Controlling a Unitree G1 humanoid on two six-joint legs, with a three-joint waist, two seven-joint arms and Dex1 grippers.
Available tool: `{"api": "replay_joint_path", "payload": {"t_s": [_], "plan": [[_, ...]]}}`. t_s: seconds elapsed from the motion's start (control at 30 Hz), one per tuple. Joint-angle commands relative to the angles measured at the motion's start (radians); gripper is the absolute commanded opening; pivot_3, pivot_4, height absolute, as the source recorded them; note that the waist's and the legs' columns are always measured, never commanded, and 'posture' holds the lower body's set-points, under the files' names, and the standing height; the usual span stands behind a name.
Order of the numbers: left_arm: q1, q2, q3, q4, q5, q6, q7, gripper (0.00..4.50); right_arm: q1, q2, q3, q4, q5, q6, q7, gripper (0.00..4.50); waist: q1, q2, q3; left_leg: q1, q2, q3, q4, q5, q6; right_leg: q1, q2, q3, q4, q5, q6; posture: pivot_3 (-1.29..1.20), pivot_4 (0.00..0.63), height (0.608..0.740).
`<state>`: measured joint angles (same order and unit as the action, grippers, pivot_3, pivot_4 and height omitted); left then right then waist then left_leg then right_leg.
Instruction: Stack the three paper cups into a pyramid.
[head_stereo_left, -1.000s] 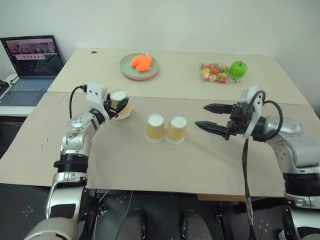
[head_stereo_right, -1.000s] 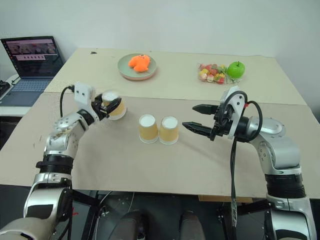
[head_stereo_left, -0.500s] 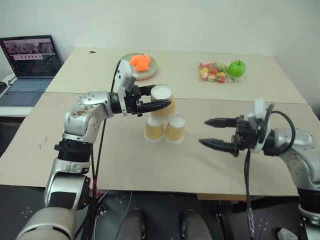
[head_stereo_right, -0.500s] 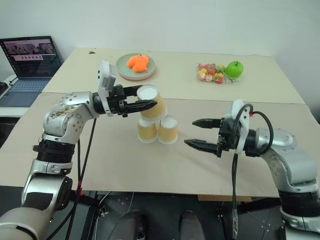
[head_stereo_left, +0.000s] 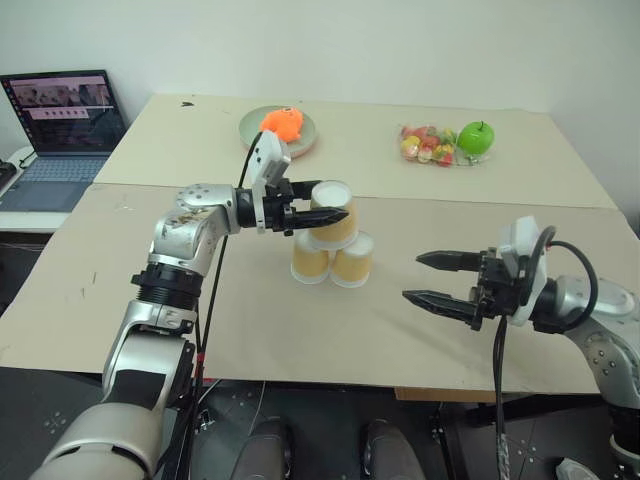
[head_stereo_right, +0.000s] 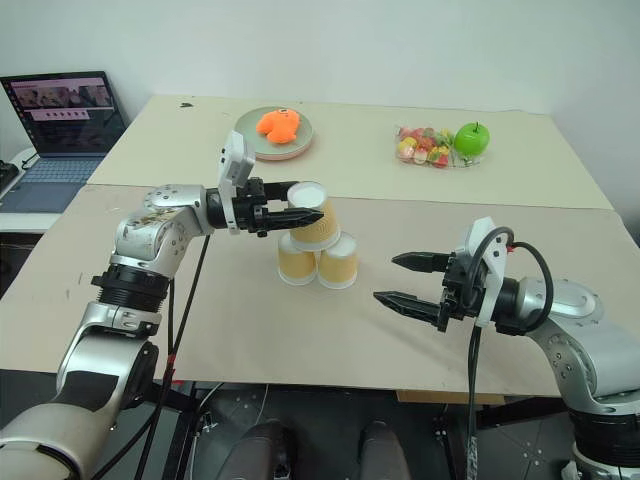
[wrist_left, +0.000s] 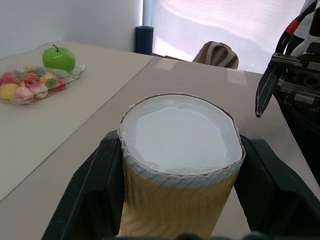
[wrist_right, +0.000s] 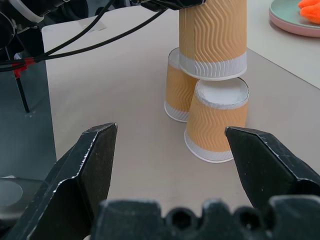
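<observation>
Tan tabletop (head_stereo_left: 250, 330), left tool (head_stereo_left: 330, 214) clamped on top cup (head_stereo_left: 334, 217) above two base cups (head_stereo_left: 331, 262), right tool (head_stereo_left: 428, 278) apart, well clear.

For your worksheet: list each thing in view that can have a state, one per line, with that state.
Left gripper: shut on the top cup.
Top cup: upside down, held above the two base cups.
Base cups: upside down, side by side on the table.
Right gripper: open, empty.
Laptop: open, screen lit.

I have the left arm reaching across toward the right, left gripper (head_stereo_left: 335, 214) level, its black jaws clamped on a tan-orange ribbed paper cup (head_stereo_left: 333, 212). Right arm bent near my side, right gripper (head_stereo_left: 432, 279) pointing left, jaws spread wide, empty.
</observation>
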<state>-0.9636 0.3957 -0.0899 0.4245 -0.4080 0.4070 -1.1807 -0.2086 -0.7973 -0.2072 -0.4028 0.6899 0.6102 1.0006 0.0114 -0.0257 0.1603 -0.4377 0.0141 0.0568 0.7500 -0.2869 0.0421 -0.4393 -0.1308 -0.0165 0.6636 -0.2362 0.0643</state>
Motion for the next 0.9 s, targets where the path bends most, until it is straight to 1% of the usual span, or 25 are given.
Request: {"api": "replay_joint_path", "payload": {"t_s": [0.03, 0.1, 0.27, 0.4, 0.5, 0.6, 0.67, 0.77, 0.8, 0.87, 0.9], "plan": [[-0.040, -0.006, 0.037, -0.003, -0.035, 0.039, -0.015, 3.69, -0.011, -0.018, -0.028, -0.012, 0.008, -0.016, 0.002, 4.06, 0.000, 0.000, 0.000, 0.000, 0.000, 0.000, 0.000, 0.000, 0.000, 0.000, 0.000, 0.000, 0.000, 0.000, 0.000, 0.00, 0.150, 0.676], [-0.035, -0.003, 0.038, -0.023, -0.027, 0.030, -0.010, 4.43, -0.017, -0.020, -0.027, -0.005, 0.006, -0.017, 0.002, 4.06, -0.001, 0.000, 0.000, 0.000, 0.000, 0.000, 0.000, 0.000, 0.000, 0.000, 0.000, 0.000, 0.000, 0.000, 0.000, 0.00, 0.150, 0.676], [-0.012, 0.018, 0.062, -0.089, -0.075, 0.086, -0.038, 4.43, -0.035, -0.023, -0.019, 0.017, -0.001, -0.021, 0.008, 4.06, -0.001, 0.000, 0.000, 0.000, 0.000, 0.000, 0.000, 0.000, 0.000, 0.000, 0.000, 0.000, 0.000, 0.000, 0.000, 0.00, 0.150, 0.676], [-0.004, 0.038, 0.123, -0.157, -0.109, 0.106, 0.010, 4.43, -0.051, -0.020, -0.008, 0.034, -0.004, -0.024, 0.011, 4.06, -0.002, 0.000, 0.000, 0.000, 0.000, 0.000, 0.000, 0.000, 0.000, 0.000, 0.000, 0.000, 0.000, 0.000, 0.000, 0.00, 0.150, 0.676], [-0.038, 0.041, 0.257, -0.200, -0.165, 0.131, 0.174, 4.43, -0.060, -0.013, 0.005, 0.046, -0.011, -0.028, 0.013, 4.06, -0.003, 0.000, 0.000, 0.000, 0.000, 0.000, 0.000, 0.000, 0.000, 0.000, 0.000, 0.000, 0.000, 0.000, 0.000, 0.00, 0.150, 0.676], [-0.018, 0.042, 0.328, -0.267, -0.170, 0.140, 0.314, 4.43, -0.060, -0.010, 0.004, 0.050, -0.009, -0.027, 0.013, 4.06, -0.003, 0.000, 0.000, 0.000, 0.000, -0.001, 0.000, 0.000, 0.000, 0.000, 0.000, 0.000, 0.000, 0.000, 0.000, 0.00, 0.150, 0.676], [0.036, 0.048, 0.372, -0.326, -0.185, 0.173, 0.386, 4.43, -0.054, -0.002, 0.005, 0.064, -0.029, -0.042, -0.001, 4.06, -0.002, 0.000, 0.000, 0.000, 0.000, -0.001, 0.000, 0.000, 0.000, 0.000, 0.000, 0.000, 0.000, 0.000, 0.000, 0.00, 0.150, 0.676], [0.188, 0.047, 0.441, -0.437, -0.197, 0.224, 0.512, 4.43, -0.054, 0.028, -0.007, 0.133, -0.105, -0.098, -0.077, 4.06, -0.005, 0.000, 0.000, 0.001, 0.001, -0.001, 0.000, 0.000, 0.000, 0.000, 0.000, 0.001, 0.000, 0.000, 0.000, 0.00, 0.150, 0.676], [0.221, 0.046, 0.453, -0.465, -0.203, 0.229, 0.537, 4.43, -0.052, 0.036, -0.010, 0.147, -0.127, -0.117, -0.095, 4.06, -0.005, 0.000, 0.000, 0.002, 0.001, 0.000, 0.000, 0.000, 0.000, 0.001, 0.000, 0.002, 0.000, 0.000, 0.000, 0.00, 0.150, 0.676], [0.267, 0.051, 0.462, -0.501, -0.214, 0.253, 0.576, 4.43, -0.058, 0.053, -0.028, 0.173, -0.119, -0.104, -0.125, 4.06, -0.005, -0.001, 0.000, 0.002, 0.001, 0.000, 0.000, 0.001, -0.001, 0.000, 0.000, 0.002, 0.001, 0.000, 0.000, 0.00, 0.150, 0.676], [0.309, 0.042, 0.477, -0.528, -0.211, 0.257, 0.618, 4.43, -0.058, 0.065, -0.038, 0.199, -0.158, -0.142, -0.167, 4.06, -0.002, -0.001, 0.001, 0.002, 0.001, 0.000, 0.000, 0.001, -0.001, 0.000, 0.000, 0.001, 0.001, 0.000, 0.000, 0.00, 0.150, 0.676]]}}
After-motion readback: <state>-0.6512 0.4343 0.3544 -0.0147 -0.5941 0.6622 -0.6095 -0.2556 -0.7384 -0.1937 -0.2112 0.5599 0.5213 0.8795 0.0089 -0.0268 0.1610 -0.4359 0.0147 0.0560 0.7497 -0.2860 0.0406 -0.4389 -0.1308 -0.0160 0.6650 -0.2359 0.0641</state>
